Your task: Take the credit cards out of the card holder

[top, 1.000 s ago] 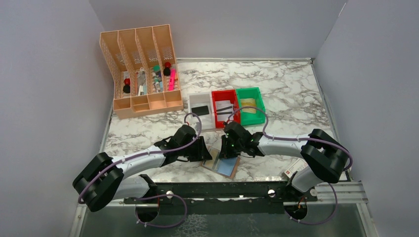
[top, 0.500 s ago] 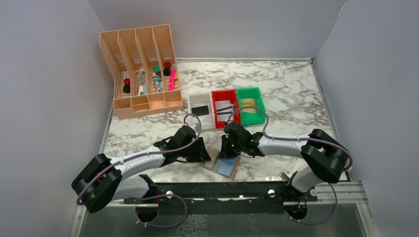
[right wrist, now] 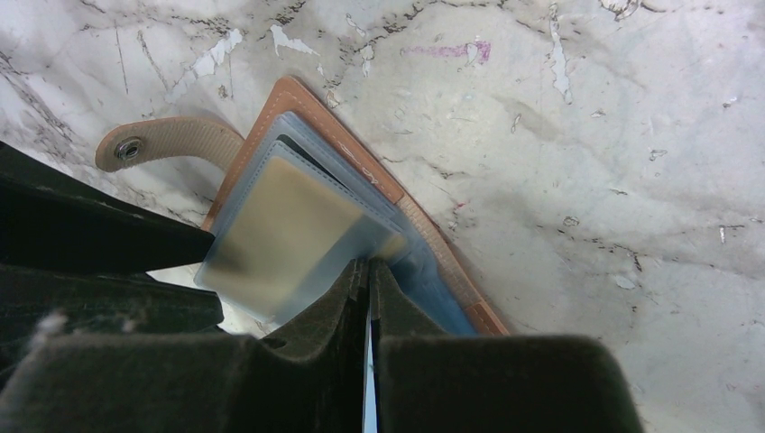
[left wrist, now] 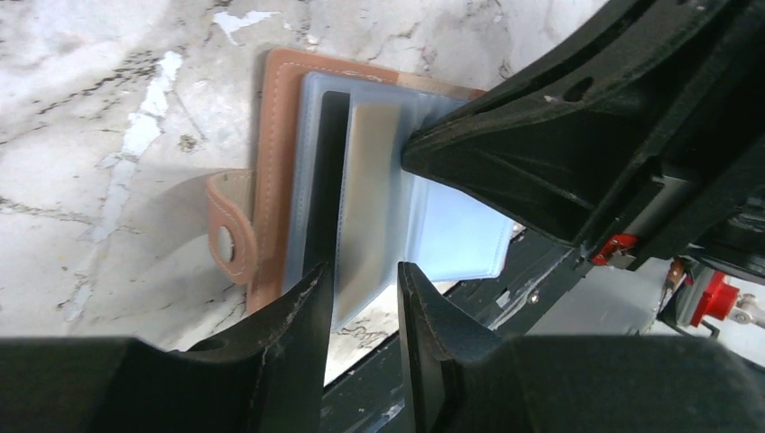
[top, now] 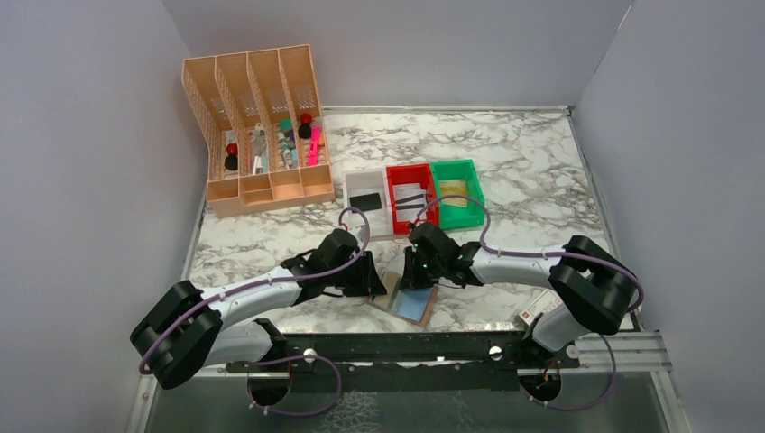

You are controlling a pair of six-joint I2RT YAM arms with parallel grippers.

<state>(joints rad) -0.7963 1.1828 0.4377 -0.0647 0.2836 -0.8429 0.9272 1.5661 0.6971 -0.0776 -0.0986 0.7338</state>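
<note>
Two arms meet: right gripper (right wrist: pixel 368 264) jaws pinch the open card holder (right wrist: pixel 336 142); left gripper (left wrist: pixel 363 278) jaws stand spread around its tan-gold credit card (left wrist: pixel 374 180).

No text legible; print on red-white label (top: pixel 534 311) too small.

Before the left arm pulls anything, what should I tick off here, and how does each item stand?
1. ok: card holder lies open on the table.
2. ok: right gripper has its jaws shut on a clear sleeve.
3. ok: gold card sits exposed in its sleeve.
4. ok: left gripper has its jaws apart, straddling that card's end.
5. cannot tell: left jaws lined up on the card alone, not its sleeve.
</note>
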